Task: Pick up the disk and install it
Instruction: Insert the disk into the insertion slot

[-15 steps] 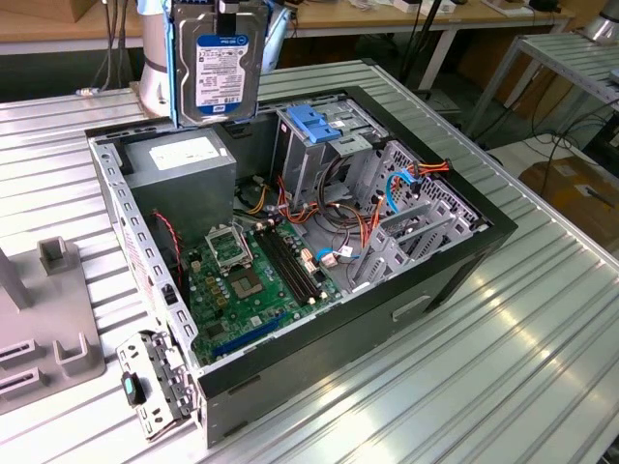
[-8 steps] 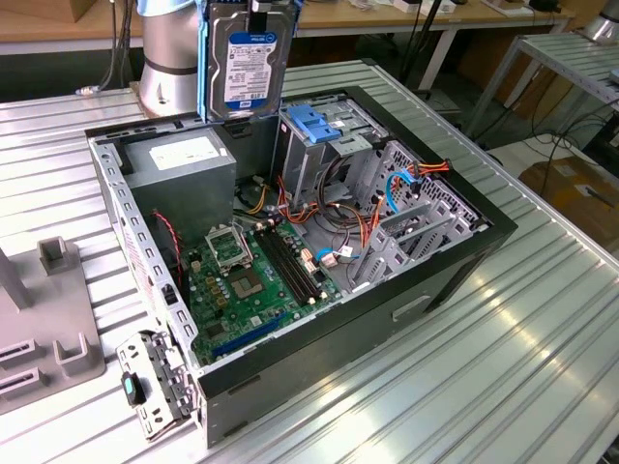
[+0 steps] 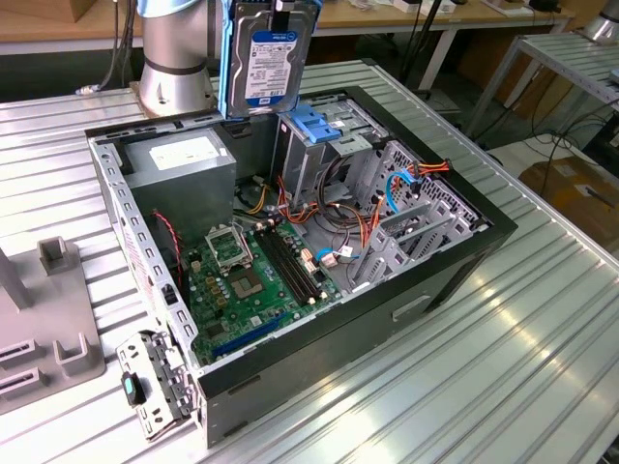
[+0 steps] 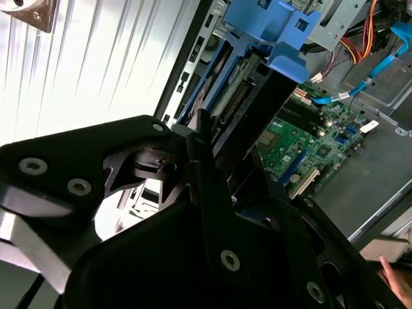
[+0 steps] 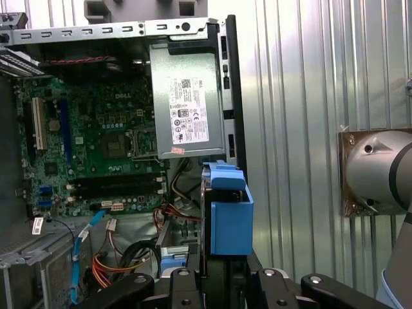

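Exterior view: we see the disk (image 3: 269, 58) upright, long axis vertical, above the drive bay (image 3: 309, 145). Second wrist view: the gripper (image 4: 238, 154) pinches it. First wrist view: the disk (image 5: 230, 222) extends straight out from the jaws.

The disk (image 3: 268, 48) is seen as silver-grey metal under a smooth printed label (image 3: 272, 70), framed by smooth bright blue plastic rails (image 3: 225, 68). The bench (image 3: 503, 367) is made of ribbed, shiny bare metal. The case (image 3: 319, 348) is finished matt black outside, and dull grey sheet metal is shown inside, as on the power supply (image 3: 184, 164).
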You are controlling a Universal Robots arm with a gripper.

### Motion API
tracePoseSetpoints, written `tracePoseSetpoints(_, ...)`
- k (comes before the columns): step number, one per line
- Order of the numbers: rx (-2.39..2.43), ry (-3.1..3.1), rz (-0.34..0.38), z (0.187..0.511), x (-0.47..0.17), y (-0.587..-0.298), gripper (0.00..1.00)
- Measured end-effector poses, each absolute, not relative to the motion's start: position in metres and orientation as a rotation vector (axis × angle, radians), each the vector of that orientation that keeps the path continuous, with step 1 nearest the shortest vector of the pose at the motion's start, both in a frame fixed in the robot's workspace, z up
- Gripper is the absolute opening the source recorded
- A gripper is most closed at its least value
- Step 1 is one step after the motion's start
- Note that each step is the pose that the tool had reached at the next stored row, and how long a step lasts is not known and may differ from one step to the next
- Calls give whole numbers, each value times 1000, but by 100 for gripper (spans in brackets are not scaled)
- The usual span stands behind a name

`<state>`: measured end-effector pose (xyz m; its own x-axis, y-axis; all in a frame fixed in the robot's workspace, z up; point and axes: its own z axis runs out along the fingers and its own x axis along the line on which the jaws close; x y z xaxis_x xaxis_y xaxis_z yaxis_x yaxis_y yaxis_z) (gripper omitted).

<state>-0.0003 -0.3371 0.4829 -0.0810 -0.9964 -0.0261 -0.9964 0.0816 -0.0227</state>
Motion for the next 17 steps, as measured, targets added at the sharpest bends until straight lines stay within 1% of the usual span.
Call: tracePoseSetpoints(17, -2106, 2284, 2, 483, 7, -337, 35)
